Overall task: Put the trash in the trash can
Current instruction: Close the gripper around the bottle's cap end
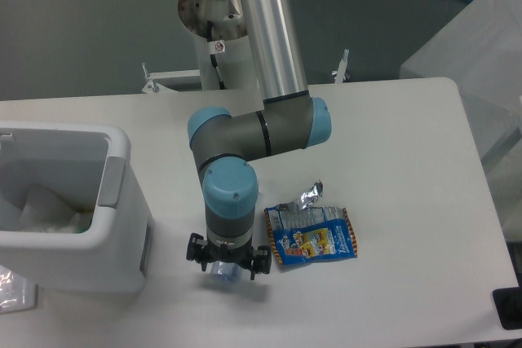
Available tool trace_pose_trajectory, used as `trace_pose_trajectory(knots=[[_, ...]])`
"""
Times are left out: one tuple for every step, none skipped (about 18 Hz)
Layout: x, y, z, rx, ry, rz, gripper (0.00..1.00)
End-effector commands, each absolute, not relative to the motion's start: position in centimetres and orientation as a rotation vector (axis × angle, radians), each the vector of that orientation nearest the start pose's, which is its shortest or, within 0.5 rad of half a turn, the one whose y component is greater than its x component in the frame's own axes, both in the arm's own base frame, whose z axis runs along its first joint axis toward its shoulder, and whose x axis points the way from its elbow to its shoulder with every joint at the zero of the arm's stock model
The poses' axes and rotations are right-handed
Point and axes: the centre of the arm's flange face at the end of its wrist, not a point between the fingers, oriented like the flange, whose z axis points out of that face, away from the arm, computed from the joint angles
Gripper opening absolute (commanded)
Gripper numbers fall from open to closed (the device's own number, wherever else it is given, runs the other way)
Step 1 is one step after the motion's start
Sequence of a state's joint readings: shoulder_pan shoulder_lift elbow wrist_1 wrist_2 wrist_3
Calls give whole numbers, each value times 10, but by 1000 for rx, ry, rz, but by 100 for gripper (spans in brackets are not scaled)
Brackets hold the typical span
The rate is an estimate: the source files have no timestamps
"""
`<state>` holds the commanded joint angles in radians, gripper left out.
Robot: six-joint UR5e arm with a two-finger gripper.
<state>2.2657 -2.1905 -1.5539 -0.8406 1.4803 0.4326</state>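
My gripper [226, 268] points straight down near the table's front edge, just right of the trash can. It is shut on the crushed clear bottle [219, 274]. Only the bottle's pale blue end shows under the wrist, and the black fingers show on either side of it. The blue-and-yellow snack wrapper [312, 235] lies flat on the table just right of the gripper, its torn silver foil top pointing away. The white trash can [114, 201] stands at the left, open side up, with pale crumpled material inside.
The arm's base [214, 14] stands at the table's far edge behind the gripper. A clear plastic item [15, 292] lies at the front left corner beside the bin. A black object [507, 307] sits at the front right corner.
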Motion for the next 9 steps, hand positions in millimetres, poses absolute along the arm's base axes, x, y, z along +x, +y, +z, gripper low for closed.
trace_pose_trajectory(knots=[[-326,615,197,-2966,-378,-16,100],[-325,616,197,-2966,-376,-16,100],[-325,616,196,-2968,-376,-16,100],[-324,615,194,-2974,-375,-16,100],[-324,614,190,-2980,-374,-19,100],[-320,615,187,-2986,-369,-24,100],[-319,615,185,-2987,-369,-26,100],[-319,615,185,-2987,-369,-26,100],[-319,616,183,-2990,-369,-28,100]])
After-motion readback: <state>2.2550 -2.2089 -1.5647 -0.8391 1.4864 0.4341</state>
